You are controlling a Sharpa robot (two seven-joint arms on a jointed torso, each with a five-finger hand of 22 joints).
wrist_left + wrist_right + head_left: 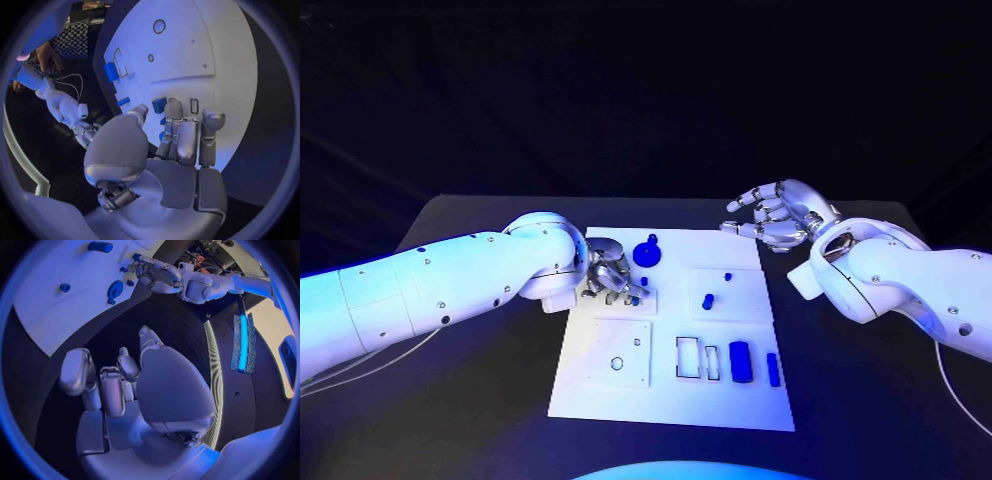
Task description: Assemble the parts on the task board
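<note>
My left hand (606,275) hangs over the task board (668,405) at its left edge, fingers curled down round small blue parts (159,105); whether they grip one I cannot tell. My right hand (776,215) hovers empty, fingers apart, off the board's far right corner.

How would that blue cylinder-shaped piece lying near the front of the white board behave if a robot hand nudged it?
The blue cylinder-shaped piece lies on its side on the flat white task board, so a sideways nudge would probably roll it. It looks solid and stiff, likely plastic, so bending seems unlikely. Its smooth, small body may be slippery to pinch.
</note>
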